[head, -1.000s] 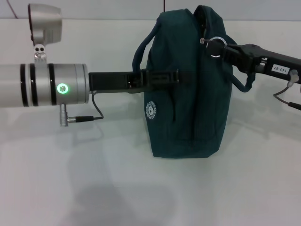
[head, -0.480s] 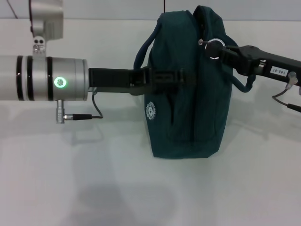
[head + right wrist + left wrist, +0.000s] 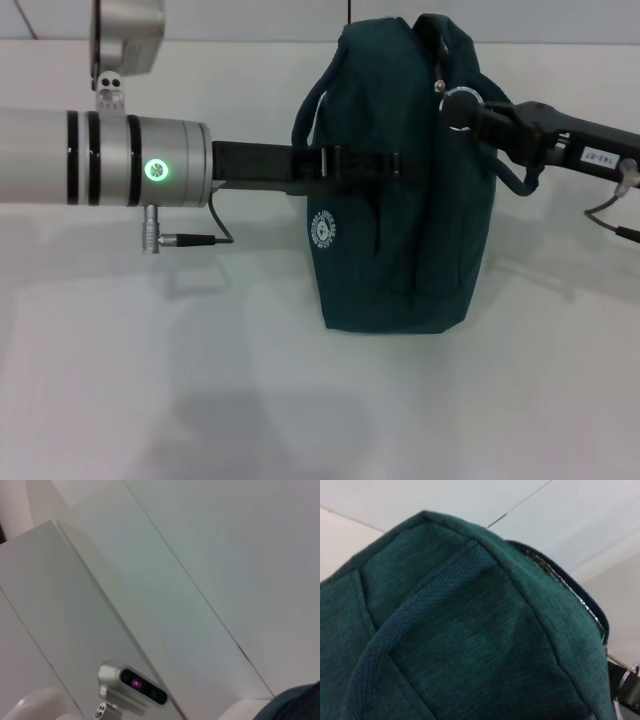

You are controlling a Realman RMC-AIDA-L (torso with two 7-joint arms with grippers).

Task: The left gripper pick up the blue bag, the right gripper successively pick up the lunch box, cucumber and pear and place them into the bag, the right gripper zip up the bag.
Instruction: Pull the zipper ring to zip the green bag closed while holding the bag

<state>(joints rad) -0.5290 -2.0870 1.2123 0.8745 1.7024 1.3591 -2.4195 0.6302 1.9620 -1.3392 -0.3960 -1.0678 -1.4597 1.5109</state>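
I see the blue bag upright on the white table. My left gripper is closing on its side. My right gripper sits at the ring pull, apparently pinching it.

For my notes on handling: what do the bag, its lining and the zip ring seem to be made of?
The bag: woven fabric, matte teal; the weave and ribbed strap show in the left wrist view. The lining: probably foil, a crinkled silver edge. The ring: apparently metal, shiny and thin.
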